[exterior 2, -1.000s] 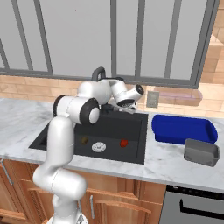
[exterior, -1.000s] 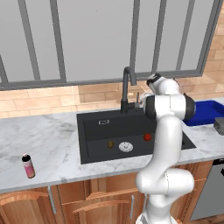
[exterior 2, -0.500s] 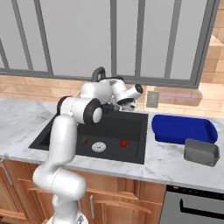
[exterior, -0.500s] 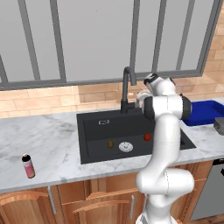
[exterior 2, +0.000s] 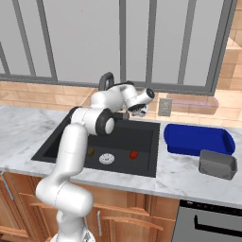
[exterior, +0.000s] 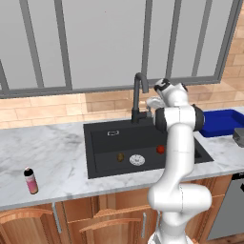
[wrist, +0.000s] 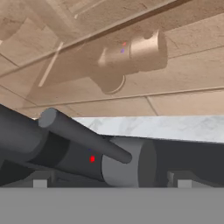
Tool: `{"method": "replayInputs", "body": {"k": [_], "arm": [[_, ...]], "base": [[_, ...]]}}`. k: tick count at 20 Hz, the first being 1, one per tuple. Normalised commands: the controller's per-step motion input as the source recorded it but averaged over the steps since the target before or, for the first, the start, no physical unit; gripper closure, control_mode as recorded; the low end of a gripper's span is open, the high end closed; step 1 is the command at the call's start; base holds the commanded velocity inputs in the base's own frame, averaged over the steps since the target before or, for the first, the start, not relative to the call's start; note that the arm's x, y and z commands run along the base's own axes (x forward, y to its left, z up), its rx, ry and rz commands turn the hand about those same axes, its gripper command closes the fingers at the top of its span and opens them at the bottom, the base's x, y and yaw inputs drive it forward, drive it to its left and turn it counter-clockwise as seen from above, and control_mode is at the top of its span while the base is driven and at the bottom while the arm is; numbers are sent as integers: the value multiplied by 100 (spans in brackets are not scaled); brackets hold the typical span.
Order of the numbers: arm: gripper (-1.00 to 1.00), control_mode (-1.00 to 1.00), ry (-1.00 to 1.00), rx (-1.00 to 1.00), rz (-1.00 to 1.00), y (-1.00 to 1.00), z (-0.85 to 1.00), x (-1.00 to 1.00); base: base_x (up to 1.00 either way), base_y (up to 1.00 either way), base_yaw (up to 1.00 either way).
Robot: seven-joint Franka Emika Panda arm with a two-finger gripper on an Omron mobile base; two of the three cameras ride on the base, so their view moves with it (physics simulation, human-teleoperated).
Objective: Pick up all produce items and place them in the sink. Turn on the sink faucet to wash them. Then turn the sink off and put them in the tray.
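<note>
Gripper [exterior 2: 138, 111] jaws wide open at faucet [exterior: 138, 97] lever [wrist: 83, 135], nothing held. Olive ball [exterior: 121, 157] + red ball [exterior: 160, 149] in sink [exterior: 100, 137].

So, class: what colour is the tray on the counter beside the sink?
Bright blue; the tray shows best in the right base view.

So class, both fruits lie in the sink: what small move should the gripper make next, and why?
Probably ease forward and push the faucet's lever. The red ball and brown ball already lie in the sink, and the open gripper sits close to the lever.
</note>
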Motion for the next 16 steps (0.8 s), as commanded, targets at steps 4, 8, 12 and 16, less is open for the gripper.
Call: {"method": "replayInputs", "body": {"k": [4,8,12,16], "arm": [[-100,-100,0,0,0,10,-1,21],[-100,-100,0,0,0,13,-8,11],[-100,-100,0,0,0,14,-13,0],[-100,-100,0,0,0,8,-17,0]], "base": [[0,0,0],[0,0,0],[0,0,0],[0,0,0]]}}
